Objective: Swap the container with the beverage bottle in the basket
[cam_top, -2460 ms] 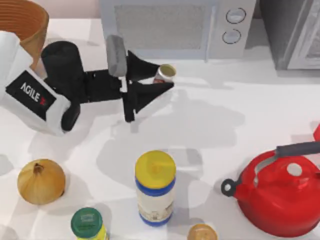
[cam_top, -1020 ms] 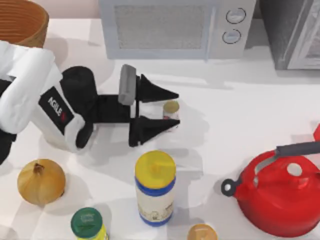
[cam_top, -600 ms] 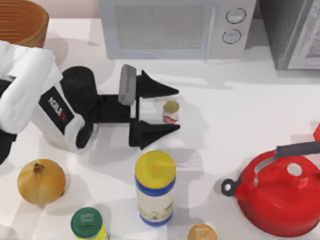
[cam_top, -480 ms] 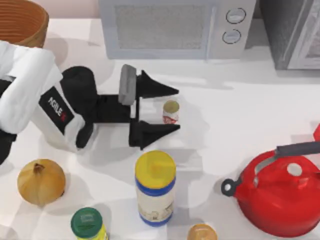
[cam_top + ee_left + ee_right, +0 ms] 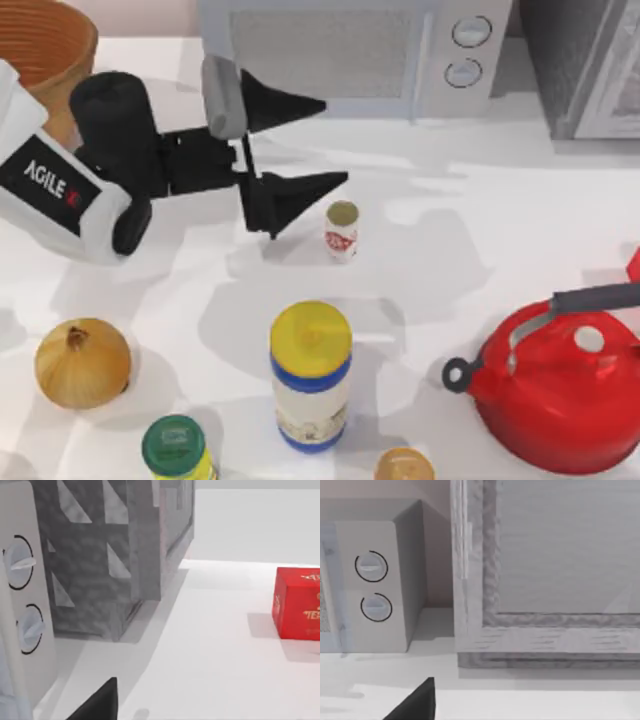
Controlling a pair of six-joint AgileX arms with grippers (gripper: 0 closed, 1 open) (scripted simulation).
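Observation:
The beverage bottle (image 5: 341,230), tiny and white with a red label and tan top, stands upright and free on the table's middle. My left gripper (image 5: 335,141) hovers open just behind it, raised off the table with nothing between its fingers; one dark fingertip (image 5: 97,705) shows in the left wrist view. The wicker basket (image 5: 62,47) sits at the back left corner, behind my left arm. A tall white container (image 5: 310,375) with a yellow lid and blue bands stands in front of the bottle. My right gripper (image 5: 415,704) faces the microwave and a grey cabinet.
A microwave (image 5: 340,55) lines the back, a grey cabinet (image 5: 585,70) the back right. A red kettle (image 5: 560,390) fills the front right. An onion (image 5: 82,362), a green-lidded jar (image 5: 175,448) and a tan lid (image 5: 403,465) sit along the front. A red box (image 5: 297,602) lies farther off.
My left gripper set the bottle down on the table's middle, opened, then rose and drew back toward the rear left. The bottle stays standing where it was released.

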